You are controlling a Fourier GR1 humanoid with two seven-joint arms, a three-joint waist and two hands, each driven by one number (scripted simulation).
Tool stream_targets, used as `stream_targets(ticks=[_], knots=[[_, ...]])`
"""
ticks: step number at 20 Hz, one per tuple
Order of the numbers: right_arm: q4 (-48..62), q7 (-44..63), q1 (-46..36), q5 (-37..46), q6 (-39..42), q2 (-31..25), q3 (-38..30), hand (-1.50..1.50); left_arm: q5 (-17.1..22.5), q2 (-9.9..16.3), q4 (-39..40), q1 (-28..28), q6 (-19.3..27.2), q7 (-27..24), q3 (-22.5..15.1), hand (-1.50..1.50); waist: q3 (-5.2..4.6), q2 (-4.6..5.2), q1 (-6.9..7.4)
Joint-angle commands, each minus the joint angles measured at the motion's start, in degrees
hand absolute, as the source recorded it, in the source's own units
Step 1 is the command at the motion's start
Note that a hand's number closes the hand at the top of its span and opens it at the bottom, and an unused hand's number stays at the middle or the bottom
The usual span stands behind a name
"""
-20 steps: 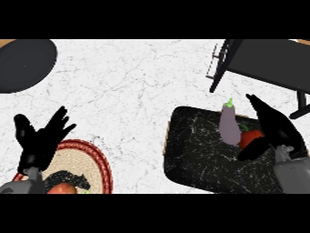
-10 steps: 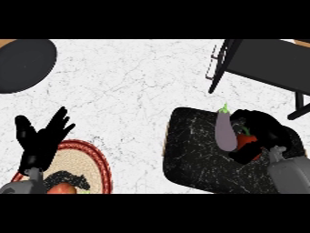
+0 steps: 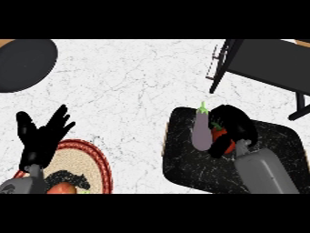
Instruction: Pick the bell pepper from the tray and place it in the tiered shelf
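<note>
A red bell pepper (image 3: pixel 222 135) lies on the dark speckled tray (image 3: pixel 184 159) at the right, mostly hidden under my right hand (image 3: pixel 232 125), whose fingers are curled round it. A purple eggplant (image 3: pixel 202 129) lies on the tray just left of the pepper, touching the hand. The black tiered shelf (image 3: pixel 271 63) stands at the top right, beyond the tray. At the lower left my left hand (image 3: pixel 42 136) rests open with fingers up.
A dark round pan (image 3: pixel 17 63) sits at the top left. A woven round mat with a red rim (image 3: pixel 90 159) lies at the lower left, with a dark item and a red-orange vegetable (image 3: pixel 62 187) on it. White marble counter lies between mat and tray.
My right hand has come down onto the tray and its fingers have curled round the bell pepper. The eggplant has shifted slightly left. The left hand has stayed still.
</note>
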Motion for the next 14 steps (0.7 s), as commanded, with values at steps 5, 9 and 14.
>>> stream_targets(ticks=[5,9,14], knots=[[-6.61,13.58,-8.88,0.48,-8.89,8.43,2.76,1.50,-0.41,0.21,2.90,0.91,-0.58,-1.55,0.80,0.00,0.39,0.52,-0.17],[-19.18,17.12,-9.09,7.75,-8.61,8.21,3.76,1.50,-0.01,0.22,1.07,0.44,-0.33,1.12,0.59,0.00,0.39,0.15,-1.24],[-29.75,28.93,-17.08,14.66,-3.85,7.99,3.14,1.50,-1.35,-1.52,2.06,1.73,1.16,-1.57,0.16,0.00,0.34,0.10,-1.19]])
